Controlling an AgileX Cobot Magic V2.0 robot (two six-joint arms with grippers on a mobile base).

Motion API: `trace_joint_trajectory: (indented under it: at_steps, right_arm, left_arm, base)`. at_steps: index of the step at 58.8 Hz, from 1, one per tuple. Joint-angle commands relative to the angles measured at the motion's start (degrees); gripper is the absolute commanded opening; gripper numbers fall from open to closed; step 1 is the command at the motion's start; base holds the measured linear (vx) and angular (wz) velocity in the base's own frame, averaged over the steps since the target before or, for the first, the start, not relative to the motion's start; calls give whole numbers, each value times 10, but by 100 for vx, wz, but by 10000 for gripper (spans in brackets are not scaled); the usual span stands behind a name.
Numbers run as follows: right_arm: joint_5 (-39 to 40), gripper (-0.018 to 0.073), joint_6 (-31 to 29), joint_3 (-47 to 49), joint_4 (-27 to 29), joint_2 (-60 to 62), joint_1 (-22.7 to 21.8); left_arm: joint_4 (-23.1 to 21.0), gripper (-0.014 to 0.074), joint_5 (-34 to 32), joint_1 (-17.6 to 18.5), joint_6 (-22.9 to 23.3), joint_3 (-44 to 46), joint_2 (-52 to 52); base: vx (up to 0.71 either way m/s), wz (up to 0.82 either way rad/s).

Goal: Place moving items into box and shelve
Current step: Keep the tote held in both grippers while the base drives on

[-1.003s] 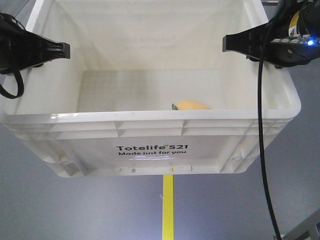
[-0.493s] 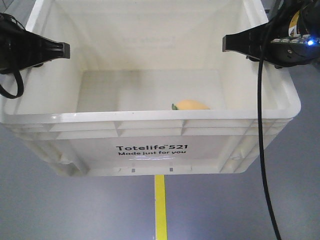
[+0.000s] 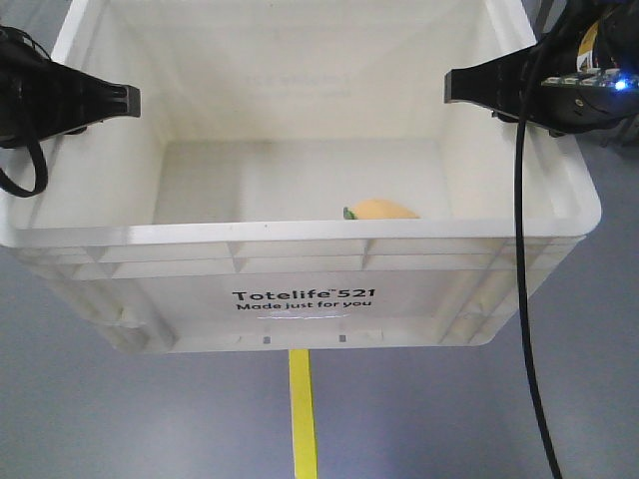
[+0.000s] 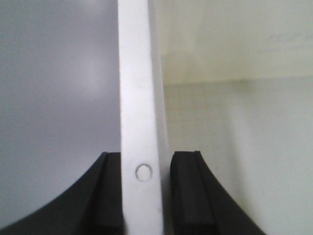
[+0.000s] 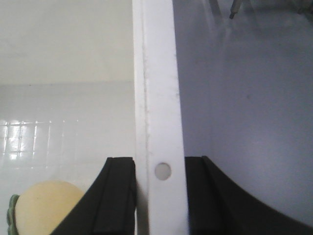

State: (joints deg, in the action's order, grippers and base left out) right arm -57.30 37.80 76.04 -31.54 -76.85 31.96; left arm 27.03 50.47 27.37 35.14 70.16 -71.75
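Observation:
The box (image 3: 300,236), a large white crate printed "Totelife 521", hangs above the floor between my two arms. My left gripper (image 3: 125,100) is shut on its left rim (image 4: 137,98), one black finger (image 4: 110,191) outside the wall and one inside (image 4: 145,155). On the opposite rim (image 5: 154,98) my right gripper (image 3: 454,87) is shut the same way (image 5: 159,159). One of the moving items, a yellow-orange plush fruit with a green leaf (image 3: 382,209), lies on the box floor near the front wall, also visible in the right wrist view (image 5: 46,205).
Grey floor lies below the box, with a yellow tape line (image 3: 302,414) running toward the camera under its front wall. Thin metal legs (image 5: 234,10) show at the top of the right wrist view, outside the box.
The yellow floor line has slid leftward beneath the box over the three frames. The box, both grippers and the plush fruit keep their places in the view.

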Motion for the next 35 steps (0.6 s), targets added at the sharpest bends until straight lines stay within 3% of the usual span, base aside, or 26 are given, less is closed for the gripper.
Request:
trace_joint_trajectory:
  at_steps: [1, 35]
  right_arm:
    - [48, 39, 2, 23, -58, 23, 1]
    - [48, 39, 2, 23, -58, 23, 1]
  left_arm:
    - [43, 40, -60, 3, 0, 25, 26]
    - [43, 40, -61, 3, 0, 25, 26]
  base:
    - [40, -10]
    - [41, -9]
